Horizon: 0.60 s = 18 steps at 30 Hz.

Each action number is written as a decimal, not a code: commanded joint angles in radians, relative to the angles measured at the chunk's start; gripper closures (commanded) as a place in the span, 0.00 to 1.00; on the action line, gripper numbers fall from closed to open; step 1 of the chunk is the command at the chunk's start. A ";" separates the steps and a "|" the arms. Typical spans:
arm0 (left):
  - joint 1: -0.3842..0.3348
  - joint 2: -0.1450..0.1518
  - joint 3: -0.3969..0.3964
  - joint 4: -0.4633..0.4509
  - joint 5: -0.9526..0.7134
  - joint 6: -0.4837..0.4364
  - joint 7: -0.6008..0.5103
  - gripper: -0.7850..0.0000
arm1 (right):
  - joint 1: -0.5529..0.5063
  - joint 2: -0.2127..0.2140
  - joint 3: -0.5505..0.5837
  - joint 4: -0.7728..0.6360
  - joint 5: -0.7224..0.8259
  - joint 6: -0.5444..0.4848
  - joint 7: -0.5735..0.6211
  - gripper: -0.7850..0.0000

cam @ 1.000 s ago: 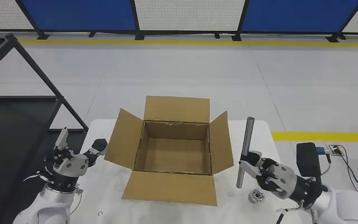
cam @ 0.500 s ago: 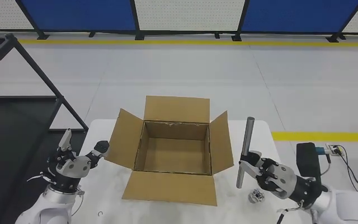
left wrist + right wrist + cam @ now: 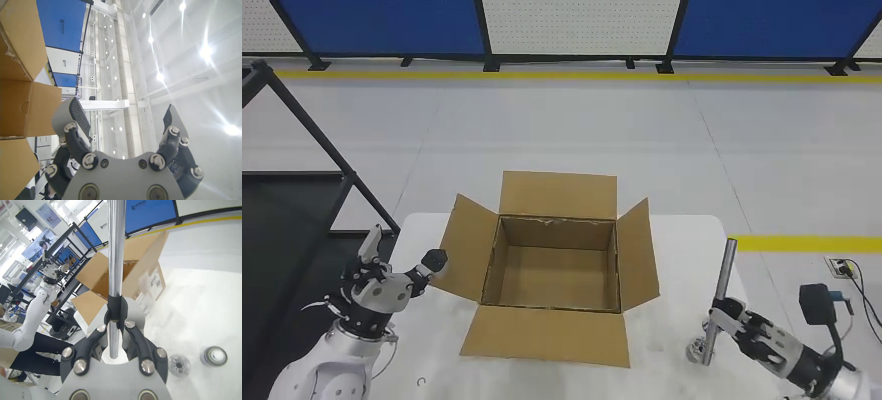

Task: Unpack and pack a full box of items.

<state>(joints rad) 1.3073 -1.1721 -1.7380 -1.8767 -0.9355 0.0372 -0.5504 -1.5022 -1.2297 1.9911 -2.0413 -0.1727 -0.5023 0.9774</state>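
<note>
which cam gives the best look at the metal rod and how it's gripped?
Right wrist view: the metal rod is close up, with the right pincer shut near its middle. Top view has it small and thin near the right edge of the table. Left wrist view faces the cardboard box and ceiling.

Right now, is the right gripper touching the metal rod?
Touching. The right wrist view shows the right gripper shut on the metal rod, its black fingertips pressed against both sides.
</note>
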 commanded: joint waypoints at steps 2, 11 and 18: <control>-0.008 -0.001 -0.003 -0.002 -0.028 -0.009 -0.011 0.00 | -0.074 0.005 0.066 0.027 0.038 0.009 -0.005 1.00; -0.011 0.000 -0.009 -0.005 -0.042 -0.009 -0.014 0.00 | -0.158 0.015 0.087 0.119 0.043 0.087 0.010 1.00; -0.011 0.000 -0.009 -0.005 -0.042 -0.009 -0.014 0.00 | -0.158 0.015 0.087 0.119 0.043 0.087 0.010 1.00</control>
<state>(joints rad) 1.2967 -1.1725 -1.7469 -1.8817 -0.9775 0.0280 -0.5645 -1.6599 -1.2148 2.0786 -1.9223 -0.1292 -0.4153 0.9869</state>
